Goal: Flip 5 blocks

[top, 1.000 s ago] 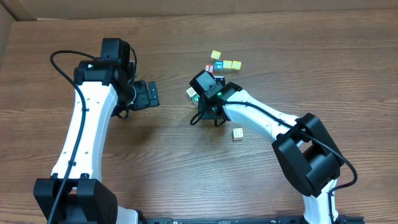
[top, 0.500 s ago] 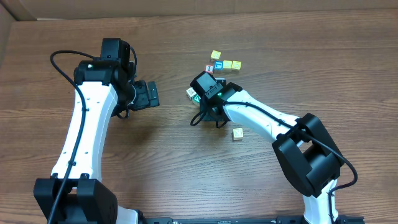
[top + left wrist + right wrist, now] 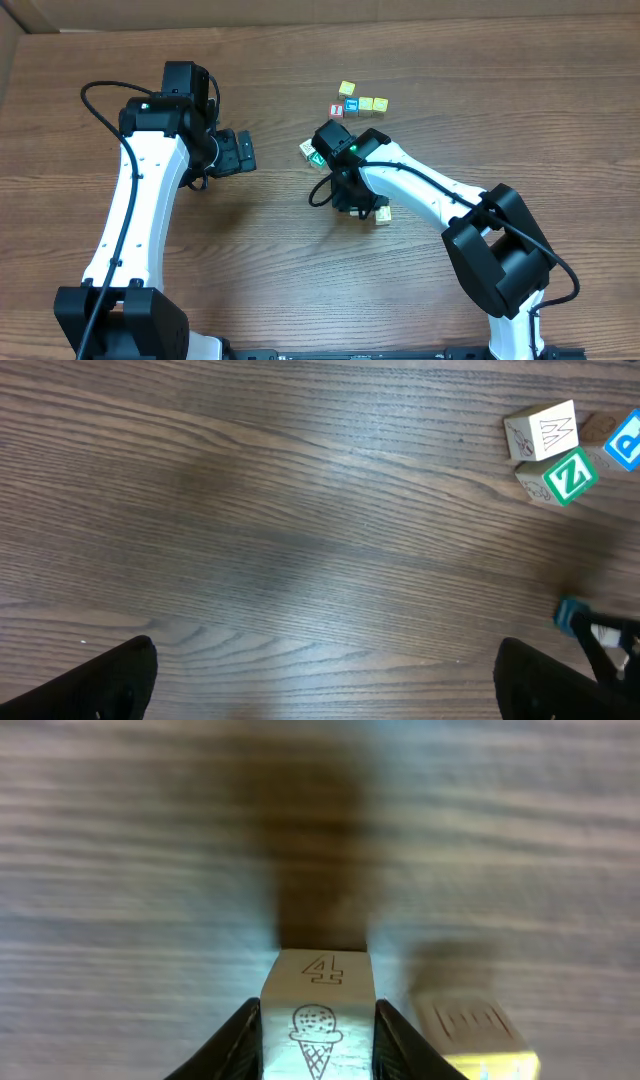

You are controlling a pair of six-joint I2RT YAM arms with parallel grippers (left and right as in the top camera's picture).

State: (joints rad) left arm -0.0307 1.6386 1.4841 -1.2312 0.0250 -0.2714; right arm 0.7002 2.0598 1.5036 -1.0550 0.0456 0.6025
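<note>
The right gripper [image 3: 320, 1025] has swung away from the green Z block [image 3: 568, 475], toward the robot's side and to its right. Its jaws have drawn in and now clamp the 4 block [image 3: 321, 982] by its two flanks. Beyond the Z block, farther right, sit the yellow cubes [image 3: 366, 103] with a red-letter cube [image 3: 337, 110] and a blue-letter cube [image 3: 351, 105], well apart from the grip. From overhead the right arm's own wrist hides the clamped block. Just beside the Z block are a whitish W block [image 3: 541, 433] and the blue P block [image 3: 626, 444]. A cream block [image 3: 383, 216] lies just beside the gripper. The 4 block is pale wood, with an outlined 4 above an ice-cream cone drawing. The left gripper [image 3: 325, 665] hangs well left of the Z block, jaws wide apart and holding nothing.
</note>
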